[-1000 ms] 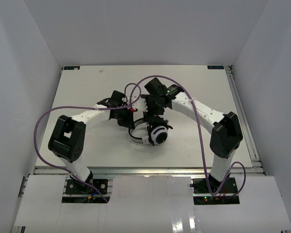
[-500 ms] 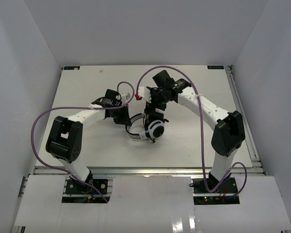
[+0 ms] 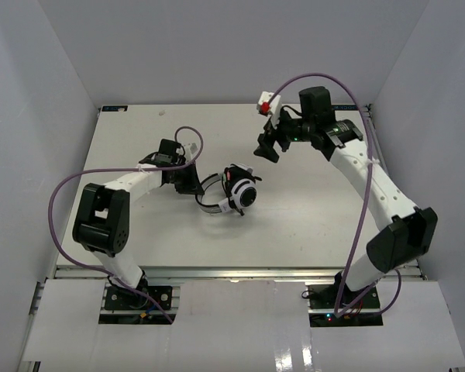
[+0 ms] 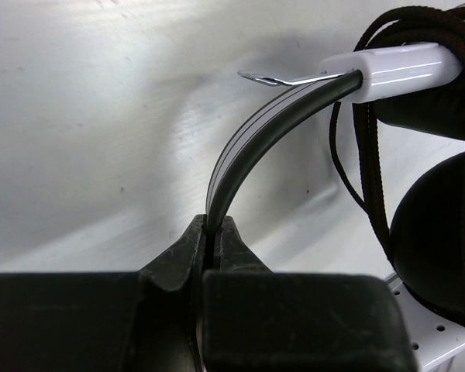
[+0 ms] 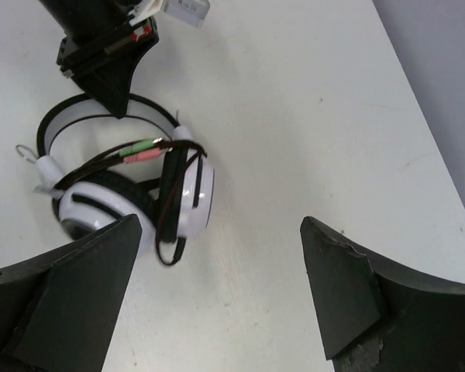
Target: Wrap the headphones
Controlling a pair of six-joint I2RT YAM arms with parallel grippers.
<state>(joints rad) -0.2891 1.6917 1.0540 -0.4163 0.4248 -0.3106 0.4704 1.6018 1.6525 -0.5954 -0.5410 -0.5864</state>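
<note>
The headphones [image 3: 234,191] lie near the middle of the table, white earcups stacked, with the thin black cord wound around them. My left gripper [image 3: 188,181] is shut on the black headband [image 4: 244,151], pinching it between the jaws [image 4: 211,225]. The cord loops [image 4: 370,147] hang by the white slider [image 4: 395,66]. My right gripper [image 3: 269,145] is open and empty, raised to the far right of the headphones. Its view looks down on the headphones [image 5: 132,194] with green and pink plugs [image 5: 143,149] tucked on top, and its fingers [image 5: 349,294] are wide apart.
Purple arm cables [image 3: 62,198] arc over both arms. White walls enclose the table on three sides. A metal rail [image 3: 387,178] runs along the table's right edge. A small white-and-red block [image 3: 268,101] sits on the right wrist.
My right gripper has drawn away from the headphones, up and to the right, now open and empty. The left gripper has stayed shut on the headband and shifted slightly left with the headphones.
</note>
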